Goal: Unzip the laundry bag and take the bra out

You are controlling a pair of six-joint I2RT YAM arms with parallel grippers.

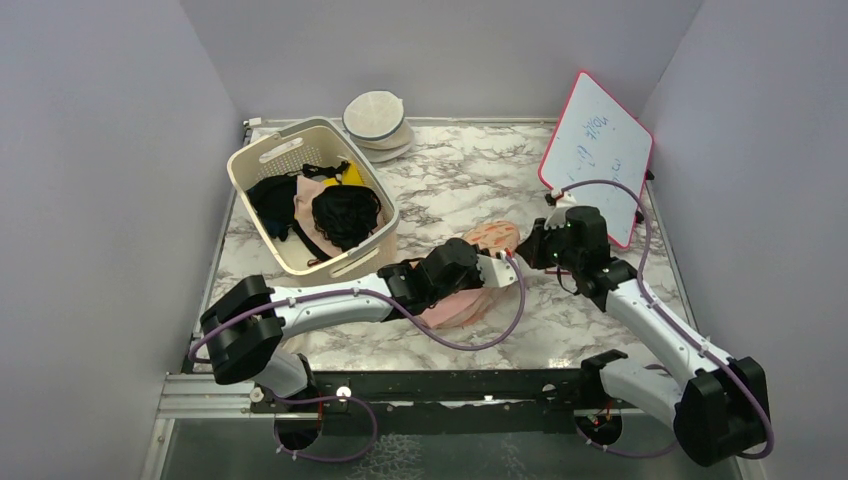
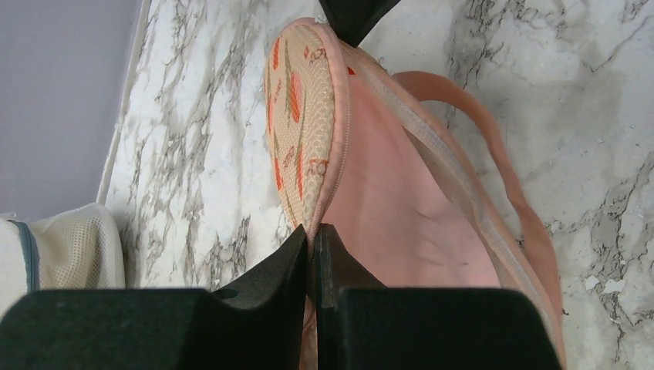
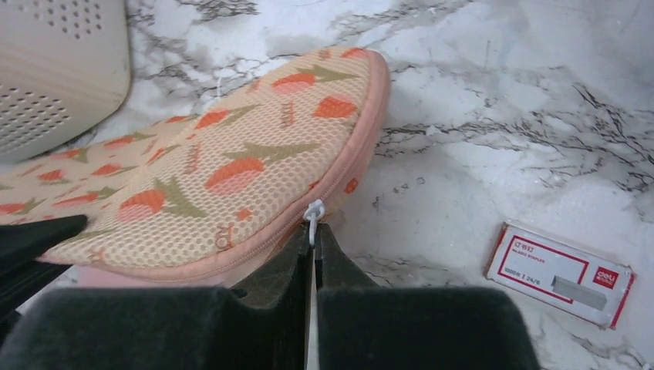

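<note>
A: Left gripper (image 2: 312, 231)?
B: Jaws pressed together on the rim of the bag (image 2: 301, 116) — the patterned shell, at its near end.
A: How does the bag stand?
B: Shell up on edge, parted along the zip (image 2: 455, 185). Smooth pink surface (image 2: 401, 223) inside — what it is, can't tell.
A: Anything else?
B: Black wedge (image 2: 355, 15) at the bag's far end. Marble table (image 2: 193, 116) underneath. Cream mesh case (image 2: 77, 247) low left, apart from the bag.

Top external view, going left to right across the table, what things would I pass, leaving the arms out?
Cream slotted basket → cream round domed cases → peach laundry bag → pink-framed whiteboard.
</note>
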